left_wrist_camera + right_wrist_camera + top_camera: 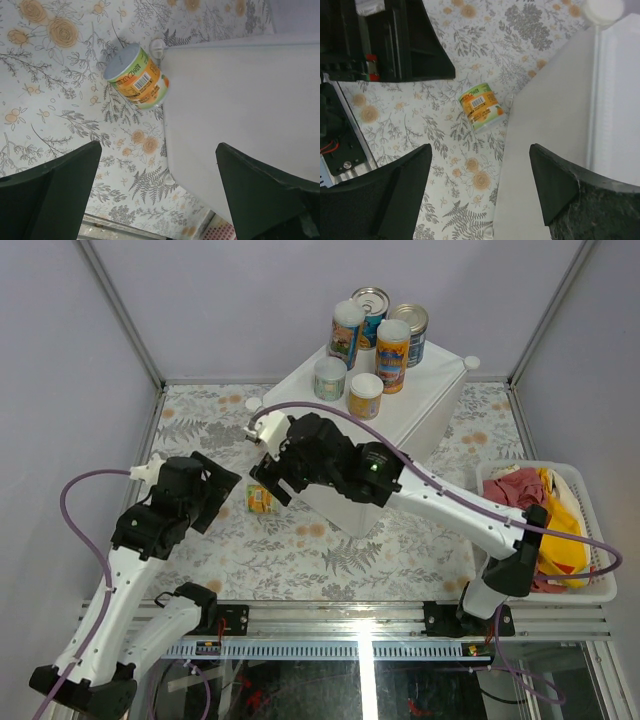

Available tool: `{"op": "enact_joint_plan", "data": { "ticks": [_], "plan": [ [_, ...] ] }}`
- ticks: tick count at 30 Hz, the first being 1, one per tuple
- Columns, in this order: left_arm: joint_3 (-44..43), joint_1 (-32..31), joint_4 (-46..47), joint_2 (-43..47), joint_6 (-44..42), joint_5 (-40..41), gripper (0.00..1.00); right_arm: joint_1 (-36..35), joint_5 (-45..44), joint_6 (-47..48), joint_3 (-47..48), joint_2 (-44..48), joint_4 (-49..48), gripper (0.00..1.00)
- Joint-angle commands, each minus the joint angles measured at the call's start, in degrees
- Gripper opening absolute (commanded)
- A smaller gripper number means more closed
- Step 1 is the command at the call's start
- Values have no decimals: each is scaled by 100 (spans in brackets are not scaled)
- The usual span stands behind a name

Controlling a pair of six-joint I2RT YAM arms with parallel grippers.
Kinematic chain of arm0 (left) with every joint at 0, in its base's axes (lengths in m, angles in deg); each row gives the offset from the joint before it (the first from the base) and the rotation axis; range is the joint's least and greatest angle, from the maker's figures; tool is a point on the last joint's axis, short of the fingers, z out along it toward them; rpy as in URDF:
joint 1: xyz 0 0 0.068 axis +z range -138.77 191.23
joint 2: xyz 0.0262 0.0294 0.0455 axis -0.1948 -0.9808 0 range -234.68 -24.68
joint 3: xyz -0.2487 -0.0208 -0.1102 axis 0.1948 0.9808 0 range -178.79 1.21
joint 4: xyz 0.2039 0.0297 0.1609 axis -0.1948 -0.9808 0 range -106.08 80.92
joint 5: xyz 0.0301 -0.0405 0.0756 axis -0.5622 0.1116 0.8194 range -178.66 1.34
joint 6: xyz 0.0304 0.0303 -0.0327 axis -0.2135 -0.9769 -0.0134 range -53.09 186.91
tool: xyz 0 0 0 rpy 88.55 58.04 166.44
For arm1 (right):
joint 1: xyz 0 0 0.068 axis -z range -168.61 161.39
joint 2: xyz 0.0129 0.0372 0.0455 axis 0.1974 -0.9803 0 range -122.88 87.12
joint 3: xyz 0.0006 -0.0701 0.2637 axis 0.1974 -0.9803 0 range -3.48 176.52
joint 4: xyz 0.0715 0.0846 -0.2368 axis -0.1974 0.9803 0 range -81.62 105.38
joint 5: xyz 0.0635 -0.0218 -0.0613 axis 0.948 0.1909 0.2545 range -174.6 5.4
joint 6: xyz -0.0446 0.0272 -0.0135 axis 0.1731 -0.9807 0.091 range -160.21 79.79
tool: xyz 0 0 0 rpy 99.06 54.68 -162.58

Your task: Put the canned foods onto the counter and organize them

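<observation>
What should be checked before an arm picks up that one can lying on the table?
1. The can lies loose on its side on the table: ok.
2. The right gripper is open and aimed at the can: ok.
3. The left gripper is open too: ok.
4. Both grippers crowd the same can and might bump: not ok.
5. Bare space on the white box beside the six standing cans: ok.
6. Finger gap between can and box side: cannot tell.
</observation>
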Motion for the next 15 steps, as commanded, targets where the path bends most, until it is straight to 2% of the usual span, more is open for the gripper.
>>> {"op": "enact_joint_plan", "data": {
  "ticks": [1,9,15],
  "plan": [
    [58,77,-268,200,523,375,98,-62,296,388,-452,-250,-812,87],
    [211,98,-423,500,721,368,99,-62,433,767,-933,-984,-1349,90],
    [261,96,-621,779,846,455,98,-27,244,1155,-926,-1536,-1693,100]
  ]
}}
